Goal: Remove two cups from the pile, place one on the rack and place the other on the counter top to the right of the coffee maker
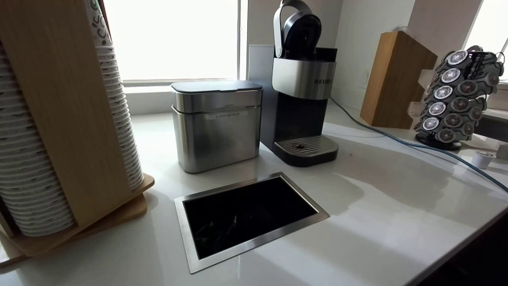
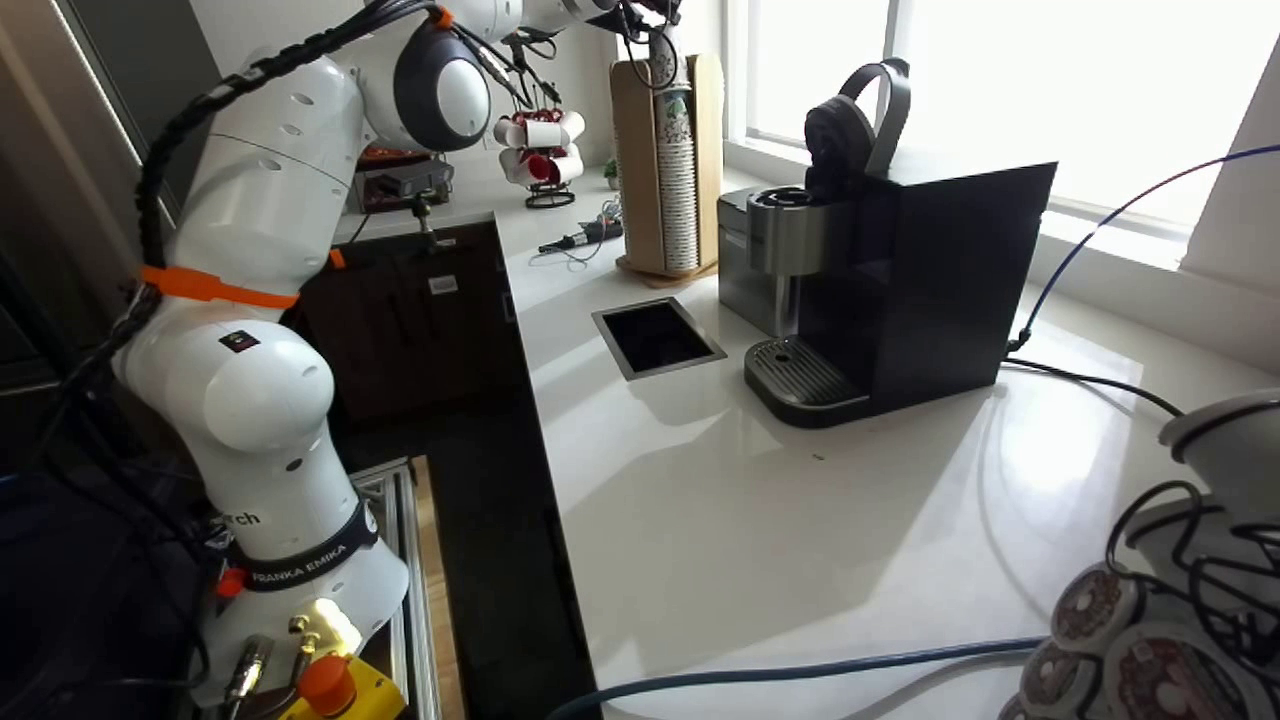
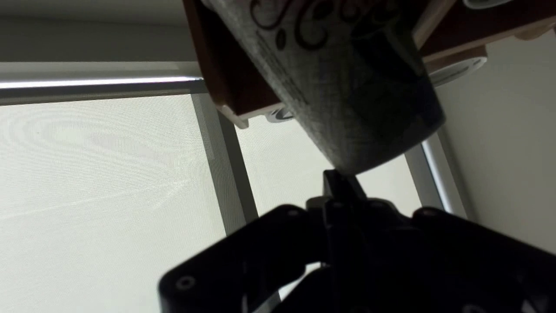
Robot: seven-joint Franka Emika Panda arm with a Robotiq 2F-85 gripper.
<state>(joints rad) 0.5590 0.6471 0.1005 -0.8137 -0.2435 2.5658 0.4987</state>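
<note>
My gripper [image 3: 343, 180] is shut on the base edge of a patterned white cup [image 3: 339, 87], which is upside down with its base toward the fingertips. In an exterior view the gripper [image 2: 652, 20] holds this cup [image 2: 667, 55] over the pile [image 2: 680, 200] in its wooden holder [image 2: 633, 170]. I cannot tell whether the held cup still touches the pile. The pile [image 1: 117, 99] also shows in an exterior view. The coffee maker [image 1: 303, 77] stands with its top raised. Its slotted drip tray [image 1: 309, 145] is bare. The counter top [image 2: 700, 540] is glossy white.
A steel canister [image 1: 218, 135] stands between the holder and the coffee maker. A steel-framed opening [image 1: 259, 240] lies in front of it. A capsule carousel [image 1: 452, 91] and a blue cable [image 1: 420, 145] are at the far right. A mug stand [image 2: 550, 198] is behind.
</note>
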